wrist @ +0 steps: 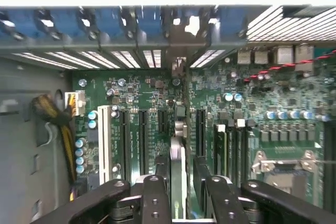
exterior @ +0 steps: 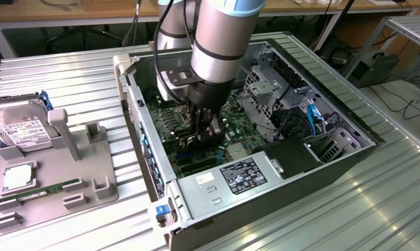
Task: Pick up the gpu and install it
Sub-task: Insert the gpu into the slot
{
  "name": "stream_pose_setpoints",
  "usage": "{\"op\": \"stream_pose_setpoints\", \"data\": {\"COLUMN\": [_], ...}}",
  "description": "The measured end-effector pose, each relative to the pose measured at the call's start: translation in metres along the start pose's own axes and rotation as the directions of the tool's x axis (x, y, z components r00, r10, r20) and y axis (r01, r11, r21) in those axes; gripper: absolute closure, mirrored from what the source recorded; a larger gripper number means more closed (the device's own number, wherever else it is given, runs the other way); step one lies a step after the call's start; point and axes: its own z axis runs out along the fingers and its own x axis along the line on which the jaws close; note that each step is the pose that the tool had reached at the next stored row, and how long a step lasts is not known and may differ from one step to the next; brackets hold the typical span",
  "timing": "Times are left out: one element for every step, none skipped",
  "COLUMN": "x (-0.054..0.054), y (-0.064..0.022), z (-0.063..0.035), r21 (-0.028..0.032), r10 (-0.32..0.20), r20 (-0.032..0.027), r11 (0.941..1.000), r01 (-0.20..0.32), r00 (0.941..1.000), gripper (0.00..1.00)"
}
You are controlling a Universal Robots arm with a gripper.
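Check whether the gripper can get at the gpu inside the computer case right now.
Probably yes. The gpu stands on edge over the motherboard, directly between the open gripper's fingers, with nothing in between.

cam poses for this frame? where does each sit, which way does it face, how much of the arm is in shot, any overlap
Exterior view: off the arm, raised, looking down into the open PC case; arm and gripper show.
Wrist view: on the wrist, looking along the fingers at the motherboard, the gpu edge-on between them.
Shared: gripper, motherboard, case interior.
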Motion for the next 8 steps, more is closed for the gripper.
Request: {"op": "stream_pose_setpoints", "data": {"x": [0.0, -0.001, -0.002, -0.005, -0.006, -0.008, -0.01, -0.011], "y": [0.0002, 0.0004, 0.0007, 0.0008, 0.0009, 0.0009, 0.0011, 0.0016], "z": [-0.0046, -0.0089, -0.0154, -0.0193, -0.0204, -0.0207, -0.0207, -0.0205], "r21": [-0.0002, 0.0, -0.0002, -0.0001, 0.0001, -0.0001, -0.0001, 0.0002], "r10": [0.0, 0.0, 0.0, 0.0, 0.0, 0.0, 0.0, 0.0], "r20": [-0.0003, 0.0001, -0.0003, -0.0001, 0.0002, -0.0001, -0.0001, -0.0002], "r11": [1.0, 1.0, 1.0, 1.0, 1.0, 1.0, 1.0, 1.0], "r01": [0.0, 0.0, 0.0, 0.0, 0.0, 0.0, 0.0, 0.0], "r00": [1.0, 1.0, 1.0, 1.0, 1.0, 1.0, 1.0, 1.0], "gripper": [0.66, 0.66, 0.66, 0.66, 0.66, 0.67, 0.75, 0.81]}}
